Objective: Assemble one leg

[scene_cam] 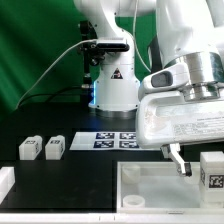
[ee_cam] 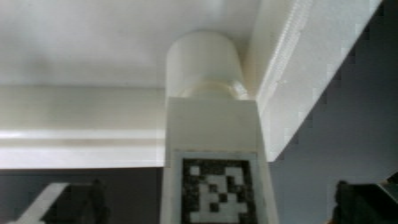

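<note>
One leg (ee_cam: 215, 150) sits between the hand's (ee_cam: 214, 206) wide-open fingers (ee_cam: 50, 205); neither finger touches it.

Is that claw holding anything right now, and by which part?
Nothing looks gripped. The claw is open, its fingers standing clear on either side of the leg.
</note>
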You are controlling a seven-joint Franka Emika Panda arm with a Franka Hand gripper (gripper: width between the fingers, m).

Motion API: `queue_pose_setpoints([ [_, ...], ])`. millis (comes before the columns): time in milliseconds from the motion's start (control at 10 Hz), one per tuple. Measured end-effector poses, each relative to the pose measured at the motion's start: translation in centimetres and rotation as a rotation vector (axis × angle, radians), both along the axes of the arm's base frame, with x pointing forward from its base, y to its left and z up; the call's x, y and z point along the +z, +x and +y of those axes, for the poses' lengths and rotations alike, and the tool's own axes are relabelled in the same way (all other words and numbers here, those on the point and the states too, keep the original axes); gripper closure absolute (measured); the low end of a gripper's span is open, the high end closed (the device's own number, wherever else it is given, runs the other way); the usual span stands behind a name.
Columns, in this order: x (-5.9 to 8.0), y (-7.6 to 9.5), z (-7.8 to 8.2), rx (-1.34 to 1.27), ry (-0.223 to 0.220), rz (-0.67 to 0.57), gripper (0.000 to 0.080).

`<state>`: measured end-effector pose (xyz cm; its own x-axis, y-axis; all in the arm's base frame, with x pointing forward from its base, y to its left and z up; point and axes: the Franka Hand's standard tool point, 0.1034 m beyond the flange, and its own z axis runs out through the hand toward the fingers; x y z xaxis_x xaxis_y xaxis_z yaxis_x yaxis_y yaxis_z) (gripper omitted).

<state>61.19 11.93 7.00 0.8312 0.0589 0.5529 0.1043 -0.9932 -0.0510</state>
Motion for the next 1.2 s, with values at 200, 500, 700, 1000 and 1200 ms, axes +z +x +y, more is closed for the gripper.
queue_pose_setpoints([
  [200,0.0,0.0,0.0,0.000,0.000,0.000,0.0151],
  [500,0.0,0.0,0.0,0.000,0.000,0.001,0.0150],
  [700,1.0,-0.1,0.0,-0.013,0.015,0.056,0.0150],
  [1000,3.2,0.0,1.2,-0.088,0.079,0.237,0.0150],
  [1200,2.8,0.5,1.0,-0.096,0.074,0.314,0.0150],
])
